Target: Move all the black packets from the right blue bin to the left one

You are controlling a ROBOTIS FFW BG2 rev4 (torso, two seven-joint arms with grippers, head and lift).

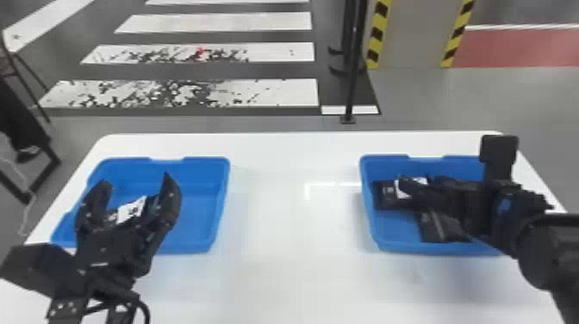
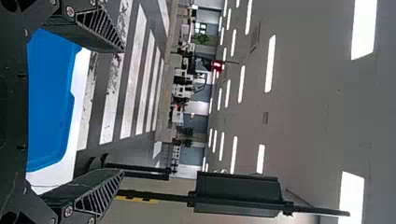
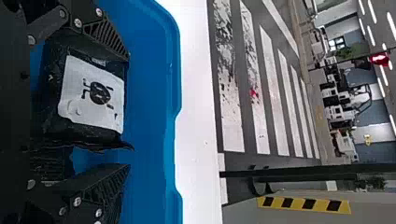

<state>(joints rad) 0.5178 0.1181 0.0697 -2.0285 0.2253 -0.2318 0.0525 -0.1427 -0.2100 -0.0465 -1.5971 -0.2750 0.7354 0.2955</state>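
Observation:
In the head view, my left gripper (image 1: 134, 183) is over the left blue bin (image 1: 219, 202), its fingers spread. Beyond its palm lies a black packet with a white label (image 1: 131, 210). The left wrist view shows the open left gripper (image 2: 123, 111) with nothing between its fingers. My right gripper (image 1: 403, 181) reaches into the right blue bin (image 1: 372, 224), over a black packet (image 1: 385, 196); another black packet (image 1: 439, 228) lies nearer the front wall. In the right wrist view, the right gripper (image 3: 129, 111) is open around a white-labelled packet (image 3: 51, 112), with space before one finger.
Both bins stand on a white table (image 1: 293, 224), with bare tabletop between them. Beyond its far edge is a thin black post (image 1: 351, 86) on the floor. A dark frame (image 1: 47, 168) stands off the table's left side.

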